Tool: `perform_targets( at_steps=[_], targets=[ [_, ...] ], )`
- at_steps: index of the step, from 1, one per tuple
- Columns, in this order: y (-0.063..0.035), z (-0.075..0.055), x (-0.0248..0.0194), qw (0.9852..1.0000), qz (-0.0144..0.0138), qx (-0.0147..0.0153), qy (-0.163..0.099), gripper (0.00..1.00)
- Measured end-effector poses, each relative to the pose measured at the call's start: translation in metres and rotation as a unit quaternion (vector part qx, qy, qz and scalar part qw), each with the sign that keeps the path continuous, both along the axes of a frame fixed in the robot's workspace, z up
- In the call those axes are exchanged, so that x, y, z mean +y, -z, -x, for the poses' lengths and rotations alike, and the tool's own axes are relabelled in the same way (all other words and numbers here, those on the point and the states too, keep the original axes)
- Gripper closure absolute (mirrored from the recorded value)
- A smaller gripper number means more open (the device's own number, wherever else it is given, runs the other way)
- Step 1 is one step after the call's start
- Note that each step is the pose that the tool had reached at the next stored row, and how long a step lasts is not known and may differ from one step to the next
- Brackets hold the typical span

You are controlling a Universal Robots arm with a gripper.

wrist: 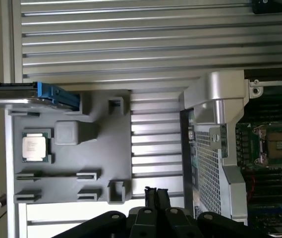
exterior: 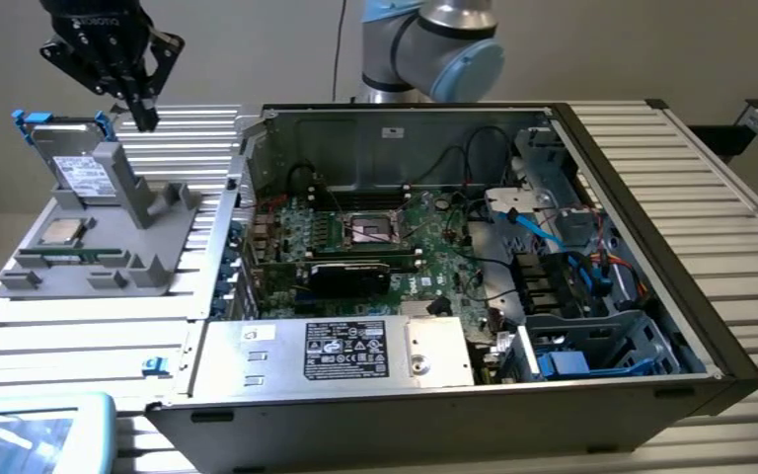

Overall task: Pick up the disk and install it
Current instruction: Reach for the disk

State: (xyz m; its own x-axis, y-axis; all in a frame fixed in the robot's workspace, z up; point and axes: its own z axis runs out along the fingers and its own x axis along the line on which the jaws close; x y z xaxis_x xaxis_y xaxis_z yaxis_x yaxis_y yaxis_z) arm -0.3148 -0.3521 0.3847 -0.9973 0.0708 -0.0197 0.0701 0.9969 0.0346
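Open for work: a ribbed metal table [exterior: 76,336] carries an open computer case [exterior: 418,420], which takes up most of the surface toward the exterior view's right. Just beside it, on the exterior view's left, sits a grey plastic holder [exterior: 37,276]. A small blue clip [exterior: 155,366] lies on the slats near the case's front corner.

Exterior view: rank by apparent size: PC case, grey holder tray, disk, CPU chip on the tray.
1. PC case
2. grey holder tray
3. disk, standing on edge in the tray
4. CPU chip
The disk sits slightly farther back than the chip, but the order is still clear.
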Motion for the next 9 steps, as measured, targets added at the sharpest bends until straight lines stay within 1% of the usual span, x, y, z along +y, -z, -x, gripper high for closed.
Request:
perform_targets(
  at_steps=[5, 9],
  targets=[
    [0.0000, 0.018, 0.0106, 1.0000, 0.0004, 0.0003, 0.000, 0.89],
    [0.0000, 0.031, 0.0181, 1.0000, 0.0010, 0.0006, 0.000, 0.89]
  ],
)
